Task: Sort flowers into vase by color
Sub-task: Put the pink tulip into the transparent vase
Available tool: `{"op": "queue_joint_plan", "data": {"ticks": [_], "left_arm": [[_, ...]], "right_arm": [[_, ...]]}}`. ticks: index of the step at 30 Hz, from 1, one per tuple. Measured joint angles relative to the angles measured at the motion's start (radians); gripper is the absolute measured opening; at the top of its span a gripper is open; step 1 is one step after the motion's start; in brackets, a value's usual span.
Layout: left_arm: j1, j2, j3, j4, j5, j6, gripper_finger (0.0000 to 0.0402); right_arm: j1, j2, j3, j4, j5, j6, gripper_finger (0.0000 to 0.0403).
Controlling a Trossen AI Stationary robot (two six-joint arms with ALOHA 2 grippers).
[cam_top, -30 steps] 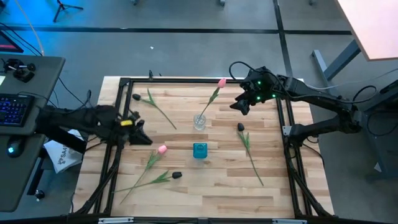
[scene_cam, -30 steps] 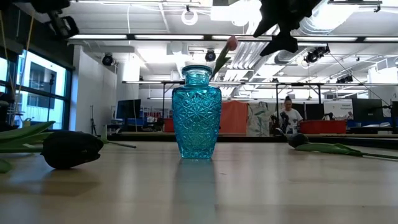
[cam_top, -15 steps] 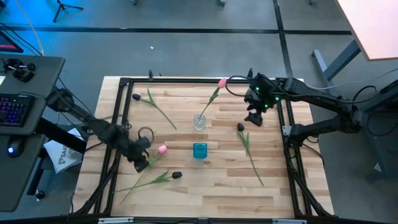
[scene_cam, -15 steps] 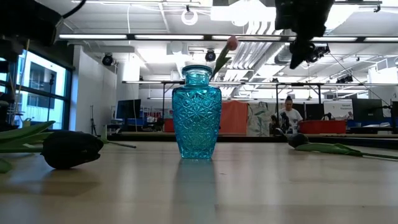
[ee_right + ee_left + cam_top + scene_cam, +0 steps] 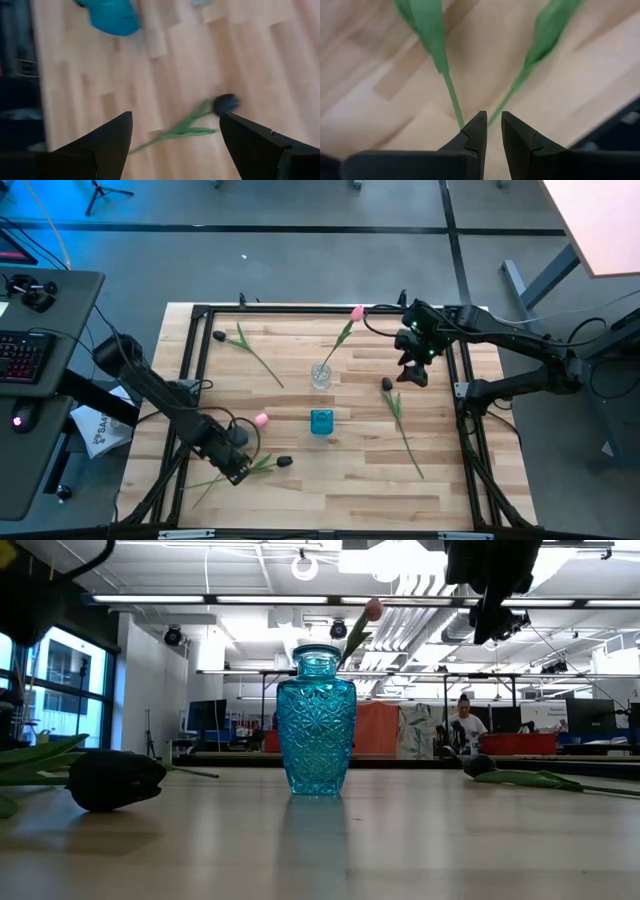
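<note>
One pink tulip [image 5: 357,312] stands in a clear glass vase [image 5: 320,375]. A blue vase [image 5: 321,421] stands mid-table. The second pink tulip [image 5: 261,420] and a dark tulip [image 5: 284,462] lie at the near left, their stems running toward the left edge. My left gripper [image 5: 240,470] is low over those stems, its fingers a narrow gap apart [image 5: 490,131]. Another dark tulip [image 5: 387,384] lies on the right. My right gripper [image 5: 415,370] hovers above its head [image 5: 227,102], wide open. One more dark tulip [image 5: 218,336] lies at the far left. My left gripper points down at two green stems [image 5: 452,100] that converge at its fingertips. One stem [image 5: 504,104] runs toward the gap between the fingers. I cannot tell whether the fingers touch either stem.
A black metal frame [image 5: 190,380] borders the wooden table. Bare wood lies at the near right, past the right-hand tulip's stem [image 5: 405,435]. In the low view the blue vase [image 5: 316,720] stands centre, with a dark tulip head [image 5: 115,780] close at left and people far behind.
My left arm has swung from the table's left edge toward the near side and come down over the stems of the pink and dark tulips. My right gripper has moved from beside the clear vase toward the right and near, over the right-hand dark tulip. No flower has moved.
</note>
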Motion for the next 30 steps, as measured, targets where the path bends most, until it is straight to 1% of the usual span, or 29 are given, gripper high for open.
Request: {"op": "queue_joint_plan", "data": {"ticks": [4, 8, 10, 12, 16, 18, 22, 24, 30], "left_arm": [[0.018, 0.064, 0.000, -0.022, -0.012, 0.081, 0.0047], [0.048, 0.068, 0.002, -0.027, 0.030, 0.111, 0.0052], [0.051, 0.047, 0.021, -0.038, 0.002, 0.128, 0.0058], [0.047, 0.022, 0.047, -0.091, -0.059, 0.143, 0.0064], [0.022, -0.010, 0.069, -0.253, -0.162, 0.139, 0.0077], [0.009, -0.014, 0.059, -0.279, -0.188, 0.117, 0.0087], [-0.001, 0.005, 0.014, -0.253, -0.180, 0.060, 0.0118], [-0.001, 0.019, 0.001, -0.222, -0.172, 0.045, 0.0136], [0.002, 0.040, -0.001, -0.153, -0.203, 0.039, 0.0176]], "right_arm": [[0.035, -0.002, 0.000, -0.001, -0.088, 0.098, 0.0296], [0.097, -0.009, 0.000, -0.001, -0.097, 0.186, 0.0296], [0.128, -0.011, 0.000, 0.003, -0.097, 0.224, 0.0296], [0.156, -0.012, 0.000, 0.005, -0.094, 0.263, 0.0296], [0.208, -0.012, 0.000, 0.017, -0.037, 0.334, 0.0296], [0.228, -0.012, 0.000, 0.023, -0.004, 0.357, 0.0296], [0.268, -0.012, 0.000, 0.006, 0.073, 0.413, 0.0296], [0.287, -0.012, 0.000, -0.021, 0.084, 0.426, 0.0296], [0.344, -0.012, 0.000, -0.117, 0.140, 0.408, 0.0296]]}}
